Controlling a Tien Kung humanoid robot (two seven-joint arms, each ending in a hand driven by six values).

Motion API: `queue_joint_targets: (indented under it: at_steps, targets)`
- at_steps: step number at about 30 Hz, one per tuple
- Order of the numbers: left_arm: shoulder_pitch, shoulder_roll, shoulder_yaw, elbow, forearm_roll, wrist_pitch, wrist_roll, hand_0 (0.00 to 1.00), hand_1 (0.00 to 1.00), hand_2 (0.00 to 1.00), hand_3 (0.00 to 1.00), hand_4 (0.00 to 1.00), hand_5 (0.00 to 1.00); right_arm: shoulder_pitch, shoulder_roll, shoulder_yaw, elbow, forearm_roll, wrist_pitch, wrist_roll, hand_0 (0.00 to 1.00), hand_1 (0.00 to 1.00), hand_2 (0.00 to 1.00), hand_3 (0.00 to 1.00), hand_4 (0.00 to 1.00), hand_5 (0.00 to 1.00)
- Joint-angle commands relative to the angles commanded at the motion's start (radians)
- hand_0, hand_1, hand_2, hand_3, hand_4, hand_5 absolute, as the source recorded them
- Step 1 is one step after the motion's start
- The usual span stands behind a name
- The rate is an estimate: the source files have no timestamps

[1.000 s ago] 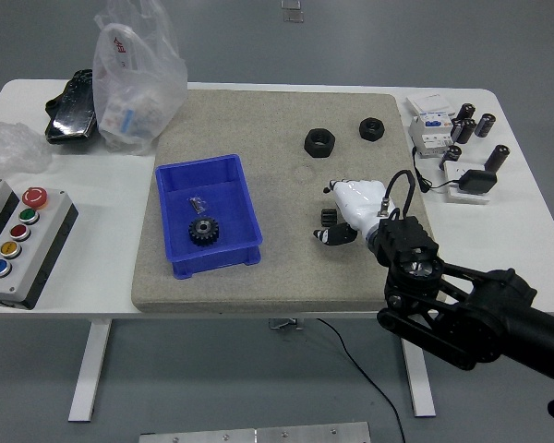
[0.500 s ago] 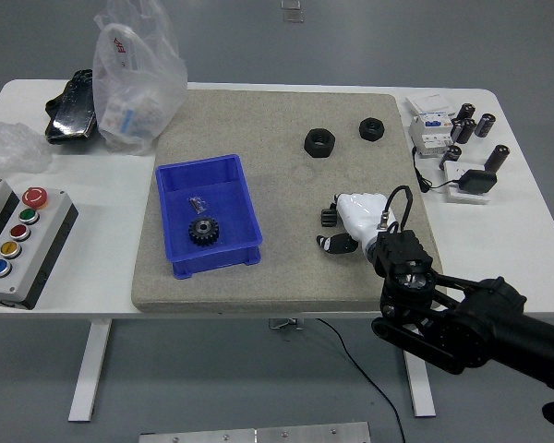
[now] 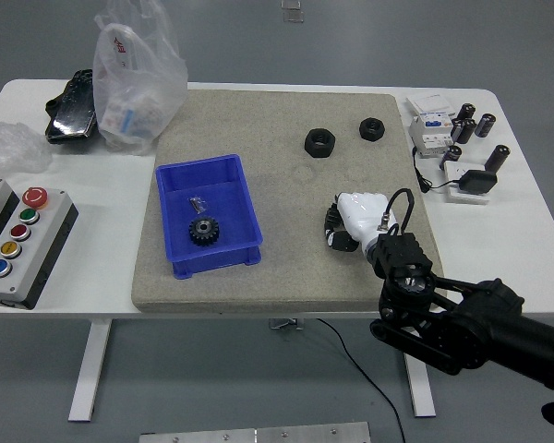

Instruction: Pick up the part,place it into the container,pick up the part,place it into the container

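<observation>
My right hand [image 3: 333, 228], white with dark fingertips, lies low on the grey mat [image 3: 277, 272] right of centre. Its fingers are curled around a small black part, which is almost hidden under them. The blue container [image 3: 175, 175] stands on the mat's left half, well to the left of the hand. Inside it lie a black gear [image 3: 202, 231] and some small screws [image 3: 198, 198]. Two black nuts [image 3: 319, 142] [image 3: 372, 128] sit on the mat beyond the hand. My left arm does not show.
A button box [image 3: 18, 242] sits at the table's left edge. A plastic bag [image 3: 134, 78] and a black object [image 3: 71, 106] lie at the back left. Breakers, black cylinders and a cable [image 3: 452, 138] crowd the back right corner.
My right hand drew back toward the table's near edge, then its fingers curled in over the small black part that lay just left of them.
</observation>
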Motion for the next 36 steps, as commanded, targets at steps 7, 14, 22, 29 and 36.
queue_joint_targets:
  at_steps: [7, 14, 22, 29, 36]
  targets:
    - [0.002, -0.001, 0.001, 0.0, -0.002, 0.001, 0.0, 0.785, 0.741, 0.687, 0.745, 0.822, 0.586, 0.022, -0.013, 0.022, 0.089, -0.045, -0.009, 0.0, 0.261, 0.367, 0.349, 0.519, 0.469, 0.164]
    - [0.005, -0.001, -0.001, 0.0, 0.002, 0.001, 0.004, 0.785, 0.741, 0.687, 0.745, 0.821, 0.59, 0.088, 0.031, -0.004, 0.229, -0.1, -0.022, 0.0, 0.265, 0.383, 0.344, 0.52, 0.445, 0.134]
    - [0.0, 0.002, 0.001, 0.0, 0.001, -0.002, 0.008, 0.782, 0.74, 0.687, 0.745, 0.82, 0.596, 0.202, 0.095, -0.156, 0.26, -0.1, -0.006, 0.001, 0.3, 0.448, 0.464, 0.556, 0.51, 0.067]
    - [-0.001, 0.003, -0.001, 0.0, -0.004, -0.001, 0.007, 0.782, 0.739, 0.687, 0.745, 0.822, 0.599, 0.213, 0.13, -0.185, 0.22, -0.106, 0.0, 0.009, 0.347, 0.558, 0.608, 0.654, 0.339, 0.24]
    - [-0.001, 0.002, -0.006, 0.0, 0.002, 0.0, 0.006, 0.782, 0.74, 0.687, 0.746, 0.823, 0.6, 0.207, 0.138, -0.195, 0.204, -0.095, 0.017, 0.0, 0.35, 0.586, 0.665, 0.692, 0.414, 0.288]
